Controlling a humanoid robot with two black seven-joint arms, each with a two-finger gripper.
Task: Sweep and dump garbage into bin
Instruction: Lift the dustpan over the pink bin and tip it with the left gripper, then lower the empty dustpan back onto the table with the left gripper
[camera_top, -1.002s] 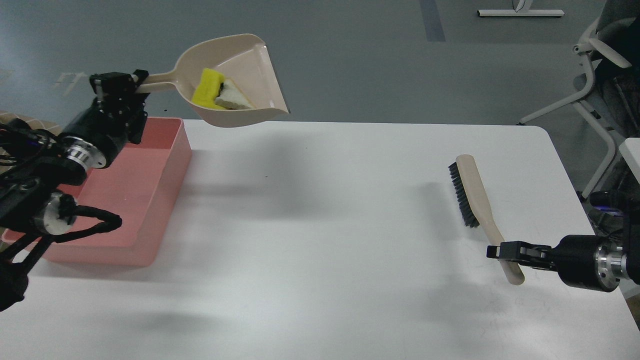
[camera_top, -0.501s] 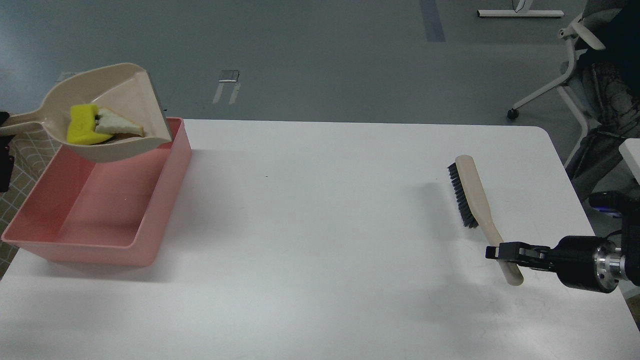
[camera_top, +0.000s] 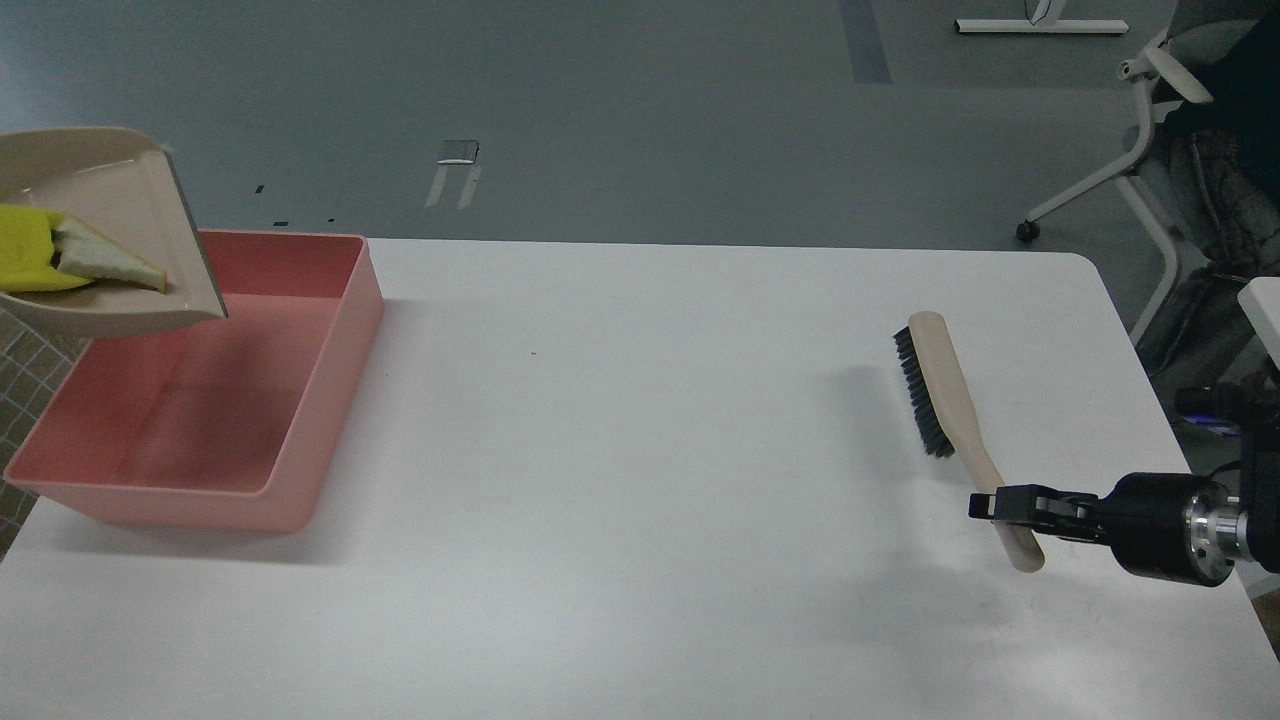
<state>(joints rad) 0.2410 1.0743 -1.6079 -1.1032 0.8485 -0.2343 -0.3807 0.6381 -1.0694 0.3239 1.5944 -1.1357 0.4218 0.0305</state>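
Observation:
The beige dustpan (camera_top: 110, 215) hangs in the air at the far left edge, above the back left of the salmon-pink bin (camera_top: 330, 400). In it lie the garbage scraps: a yellow sponge chunk (camera_top: 25, 245) and a pale wedge strip (camera_top: 105, 262). The dustpan's handle and my left gripper are out of view past the left edge. My right gripper (camera_top: 1005, 505) is shut on the handle of the beige black-bristled brush (camera_top: 940, 385), which is just above the white table (camera_top: 640, 480) at the right.
An office chair (camera_top: 1170, 130) stands off the table's back right corner. A white object's edge (camera_top: 1262, 310) shows at the far right.
The dustpan with both scraps has moved left from above the table to above the bin's left side. My left arm has left the view. The right gripper and brush have barely moved.

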